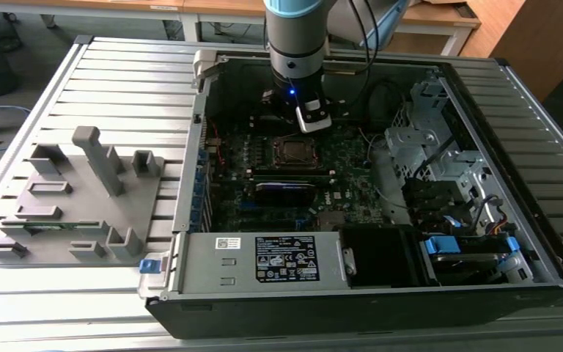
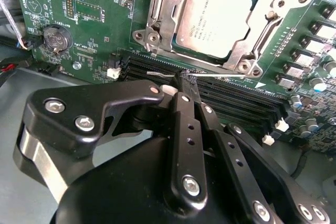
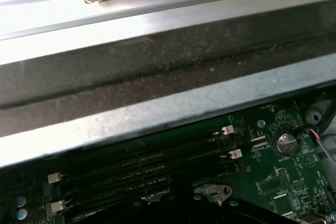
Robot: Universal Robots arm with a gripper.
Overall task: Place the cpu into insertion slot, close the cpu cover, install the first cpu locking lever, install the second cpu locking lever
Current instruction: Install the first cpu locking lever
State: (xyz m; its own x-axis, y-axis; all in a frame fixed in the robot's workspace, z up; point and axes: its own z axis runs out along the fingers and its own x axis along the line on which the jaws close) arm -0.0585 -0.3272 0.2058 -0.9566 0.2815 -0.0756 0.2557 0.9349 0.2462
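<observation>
The cpu [image 2: 212, 19], a flat square chip with a dull metal top, lies in the insertion slot [image 1: 293, 150] on the green motherboard. The silver cpu cover [image 2: 247, 51] lies flat over it, framing the chip. One locking lever [image 2: 156, 3] runs along a side of the socket. A second thin wire lever [image 2: 226, 75] stretches along the socket edge nearest the memory slots. My gripper [image 2: 187, 80] is shut, its black tips right at this wire. In the exterior view the gripper [image 1: 311, 121] hangs just behind the socket inside the open computer case.
Black memory slots [image 2: 236, 103] run right beside the socket, and a coin battery [image 2: 56, 36] sits further off. The case's metal wall [image 3: 157, 108] is close behind. A drive cage [image 1: 438, 147] and cables stand at the exterior view's right, and a grey fixture tray [image 1: 76, 198] at its left.
</observation>
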